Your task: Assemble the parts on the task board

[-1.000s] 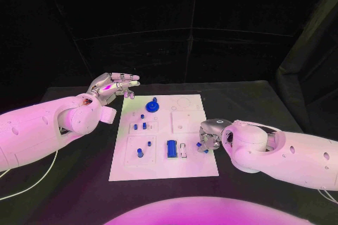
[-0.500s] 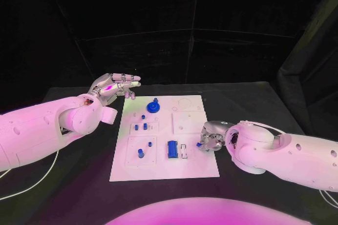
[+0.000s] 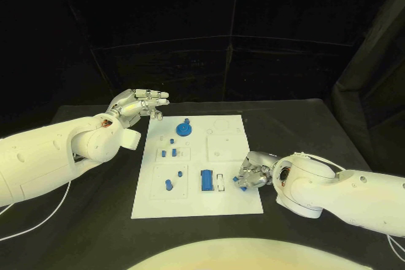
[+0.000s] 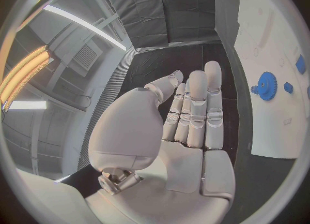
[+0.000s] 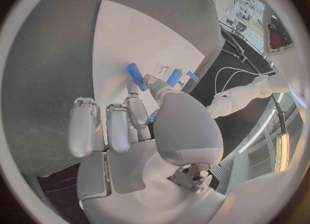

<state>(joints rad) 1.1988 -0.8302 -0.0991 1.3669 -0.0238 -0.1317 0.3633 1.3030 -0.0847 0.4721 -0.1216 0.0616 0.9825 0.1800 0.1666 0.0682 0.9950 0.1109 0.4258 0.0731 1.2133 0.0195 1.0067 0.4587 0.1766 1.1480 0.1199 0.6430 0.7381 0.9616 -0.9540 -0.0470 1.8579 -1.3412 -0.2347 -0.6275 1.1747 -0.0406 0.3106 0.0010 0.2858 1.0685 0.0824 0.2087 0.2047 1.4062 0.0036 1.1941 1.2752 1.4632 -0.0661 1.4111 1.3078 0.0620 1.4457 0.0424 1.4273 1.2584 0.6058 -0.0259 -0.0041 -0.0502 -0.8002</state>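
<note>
Your right hand [image 3: 253,173] sits at the right edge of the task board [image 3: 196,202], fingers curled around what looks like a small blue part [image 3: 244,188], though the grasp is partly hidden. Your left hand [image 3: 137,103] hovers beyond the board's far left corner, fingers extended and holding nothing. On the board you have a blue gear [image 3: 183,129] near the far end and a blue block [image 3: 206,179] just beside the right hand.
</note>
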